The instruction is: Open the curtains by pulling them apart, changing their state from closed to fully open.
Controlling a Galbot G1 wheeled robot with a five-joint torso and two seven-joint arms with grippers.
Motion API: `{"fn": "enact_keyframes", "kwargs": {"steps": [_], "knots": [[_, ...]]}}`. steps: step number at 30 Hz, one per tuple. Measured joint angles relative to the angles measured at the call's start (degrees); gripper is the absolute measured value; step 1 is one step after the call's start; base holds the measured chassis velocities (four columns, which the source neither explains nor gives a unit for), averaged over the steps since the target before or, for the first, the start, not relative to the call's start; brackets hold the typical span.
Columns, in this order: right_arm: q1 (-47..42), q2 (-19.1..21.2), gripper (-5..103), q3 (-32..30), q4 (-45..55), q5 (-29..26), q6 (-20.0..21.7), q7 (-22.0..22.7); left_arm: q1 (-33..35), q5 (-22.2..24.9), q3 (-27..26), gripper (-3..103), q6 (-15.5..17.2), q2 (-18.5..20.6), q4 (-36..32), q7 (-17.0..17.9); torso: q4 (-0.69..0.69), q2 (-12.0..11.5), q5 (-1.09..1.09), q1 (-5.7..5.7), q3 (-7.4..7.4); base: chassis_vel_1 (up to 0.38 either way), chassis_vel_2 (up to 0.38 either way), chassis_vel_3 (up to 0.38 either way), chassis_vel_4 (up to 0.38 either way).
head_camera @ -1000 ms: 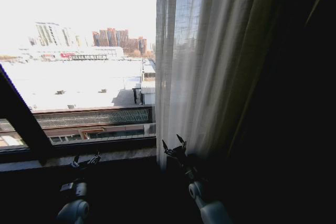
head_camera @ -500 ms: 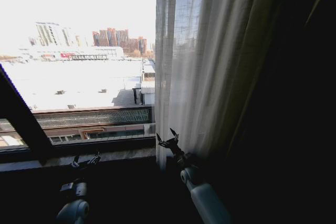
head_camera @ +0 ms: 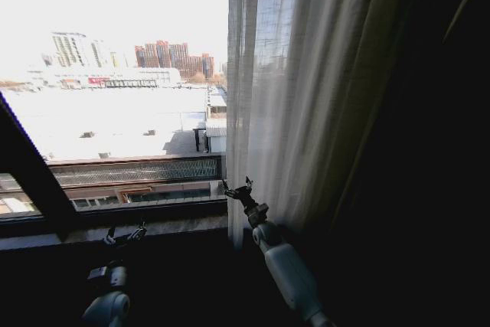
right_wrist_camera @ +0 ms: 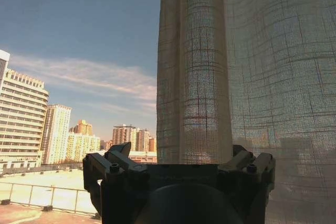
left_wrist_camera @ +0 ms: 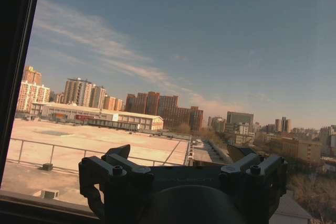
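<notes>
A: Where does the right gripper [head_camera: 236,188] stand?

B: At the free edge of the sheer curtain [head_camera: 306,89], fingers spread wide, nothing held. The panel hangs right of the bare window pane [head_camera: 115,112].

A: And the left gripper [head_camera: 126,234]?

B: Open, idle in front of the window.

A: Best approach?

B: Probably straddle the edge pleat [right_wrist_camera: 202,77], pinch firmly, then pull sideways toward the dark drape [head_camera: 429,151].
</notes>
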State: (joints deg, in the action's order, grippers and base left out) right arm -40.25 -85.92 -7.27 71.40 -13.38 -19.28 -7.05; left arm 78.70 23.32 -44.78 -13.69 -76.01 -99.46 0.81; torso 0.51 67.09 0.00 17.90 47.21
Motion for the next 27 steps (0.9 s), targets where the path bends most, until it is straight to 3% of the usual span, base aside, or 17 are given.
{"fn": "enact_keyframes", "kwargs": {"steps": [2,5,8,11,15,16,18,20,25,27], "knots": [[-0.2,0.1,85,-0.1,0.0,0.3,0.0,0.3,0.0,0.0,0.0,100,0.0,0.0,0.0,0.0,0.00,0.0,0.00,0.00,0.00,0.000,0.000,0.000,0.000],[-0.5,0.2,79,-0.3,0.0,0.3,-0.1,0.8,0.0,0.0,0.0,100,0.0,0.0,0.0,0.0,0.00,0.0,0.00,-0.01,0.00,0.000,0.000,0.000,0.000],[-0.9,0.6,63,-0.5,0.5,0.3,-0.1,1.1,0.0,0.0,0.0,100,0.0,0.0,0.0,0.0,-0.01,0.0,0.00,0.00,0.00,0.000,0.000,0.000,0.000],[-1.2,0.8,57,-0.6,0.7,0.3,-0.2,1.2,0.0,0.0,0.0,100,0.0,0.0,0.0,0.0,-0.01,0.0,0.00,0.00,0.00,0.000,0.000,0.000,0.000],[-1.7,1.1,36,-0.6,1.3,0.0,-0.3,1.5,0.0,0.0,0.0,100,0.0,0.0,0.0,0.0,-0.01,0.0,0.00,0.00,-0.01,0.000,0.000,0.000,0.000],[-1.7,1.1,36,-0.6,1.3,0.0,-0.3,1.5,0.0,0.0,0.0,100,0.0,0.0,0.0,0.0,-0.01,0.0,0.00,0.00,-0.01,0.000,0.000,0.000,0.000],[-2.1,1.2,25,-0.4,1.8,-1.0,-0.3,1.0,0.0,0.0,0.0,100,0.0,0.0,0.0,0.0,-0.01,0.0,0.00,0.00,0.00,0.000,0.000,0.000,0.000],[-2.3,1.1,25,-0.4,2.0,-1.4,-0.3,0.7,0.0,0.0,0.0,100,0.0,0.0,0.0,0.0,-0.02,0.0,0.00,0.00,0.00,0.000,0.000,0.000,0.000],[-3.3,0.9,4,-1.0,2.3,-1.1,-1.0,-2.9,0.0,0.0,0.0,100,0.0,0.0,0.0,0.0,-0.01,0.0,0.00,0.00,-0.01,0.000,0.000,0.000,0.000],[-3.6,0.9,0,-1.3,2.4,-1.3,-1.1,-4.4,0.0,0.0,0.0,100,0.0,0.0,0.0,0.0,-0.01,0.0,0.00,0.00,0.00,0.000,0.000,0.000,0.000]]}}
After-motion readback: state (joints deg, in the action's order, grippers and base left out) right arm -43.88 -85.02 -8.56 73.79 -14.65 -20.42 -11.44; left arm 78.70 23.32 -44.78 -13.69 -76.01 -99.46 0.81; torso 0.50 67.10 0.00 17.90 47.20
